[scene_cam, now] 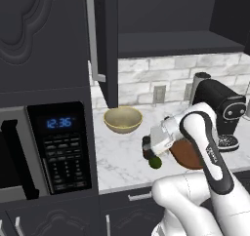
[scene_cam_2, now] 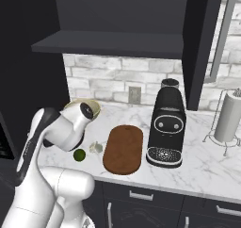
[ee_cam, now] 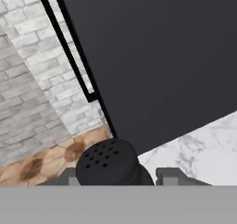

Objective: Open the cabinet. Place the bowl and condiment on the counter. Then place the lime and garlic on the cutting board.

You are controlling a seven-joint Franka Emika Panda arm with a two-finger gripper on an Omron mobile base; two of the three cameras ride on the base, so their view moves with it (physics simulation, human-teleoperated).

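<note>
The cabinet stands open, its door [scene_cam: 108, 45] swung out over the counter [scene_cam: 122, 159]. My gripper [scene_cam: 147, 150] is shut on the condiment [scene_cam: 145, 146], a small black bottle held low at the counter. In the hand view its perforated cap [ee_cam: 107, 162] sits between my fingertips [ee_cam: 170, 177]. The lime [scene_cam: 155, 162] lies just in front of the bottle. In the right base view the lime [scene_cam_2: 79, 154] lies beside the garlic [scene_cam_2: 96, 148], left of the cutting board [scene_cam_2: 123, 148]. The beige bowl [scene_cam: 122, 119] rests on the counter behind my hand.
A black coffee machine [scene_cam_2: 167, 128] stands right of the board, with a grey canister [scene_cam: 199, 79] behind it. A paper towel holder [scene_cam_2: 229, 116] is at the far right. The microwave [scene_cam: 56, 147] is built in left of the counter. The open right door [scene_cam_2: 200, 43] hangs above.
</note>
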